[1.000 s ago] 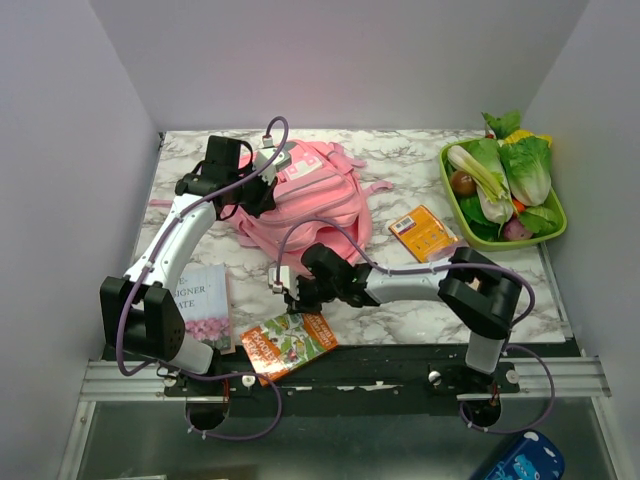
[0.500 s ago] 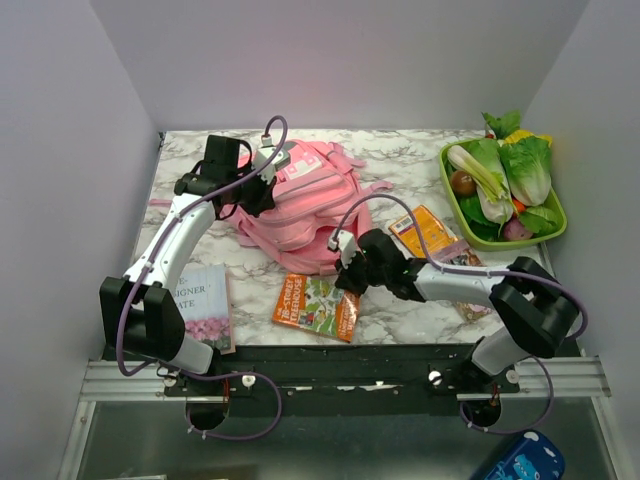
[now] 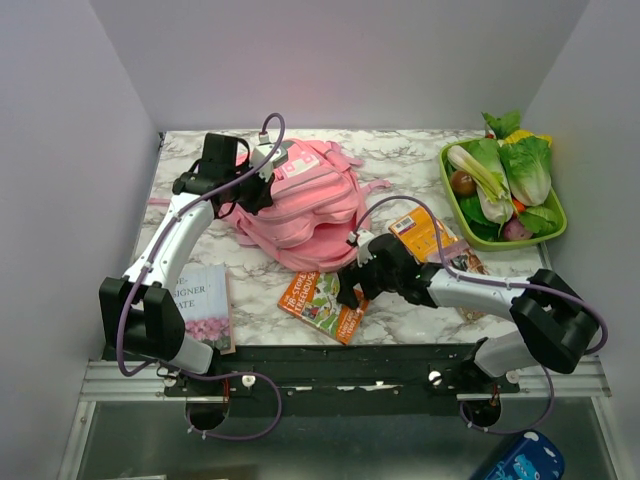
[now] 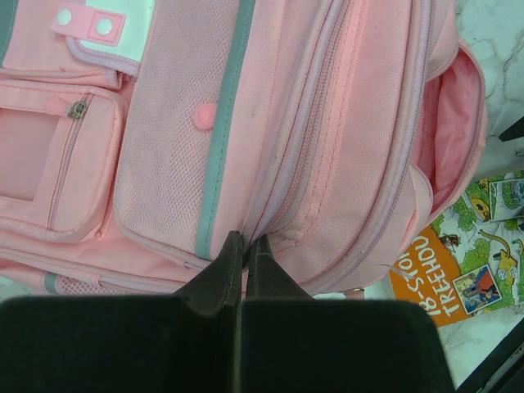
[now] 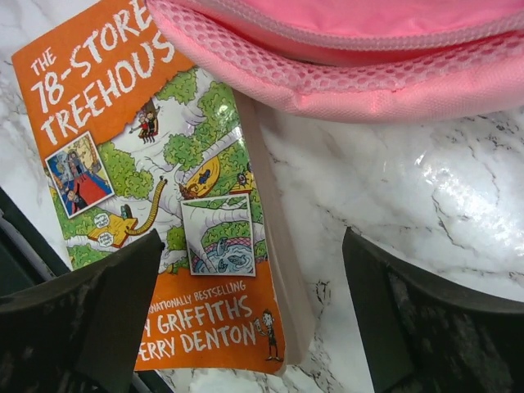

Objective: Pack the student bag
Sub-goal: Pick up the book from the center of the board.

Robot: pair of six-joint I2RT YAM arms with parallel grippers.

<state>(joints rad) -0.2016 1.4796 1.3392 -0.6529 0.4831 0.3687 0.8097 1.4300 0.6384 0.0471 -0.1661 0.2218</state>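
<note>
Book (image 3: 320, 305) slid toward student bag (image 3: 310, 210), right claw (image 5: 254, 286) now spread open over it, left claw (image 4: 243, 243) clamped on bag.

You've got a white-and-grey marbled counter (image 3: 400, 160). Near its front edge, about midway, an orange paperback book (image 3: 322, 305) lies flat, cover up and skewed, with white title lettering and a green cartoon tree. At the front left of the top view you'll see a pale book with pink flowers on its cover (image 3: 205, 300). Right of centre lies a flat orange packet (image 3: 420, 232). At the far right, a lime-green plastic tray (image 3: 452, 200) holds leafy green vegetables (image 3: 525, 170), a brown round one (image 3: 462, 182) and a purple one (image 3: 517, 230). Off the counter, bottom right, sits a blue object (image 3: 520, 460).
</note>
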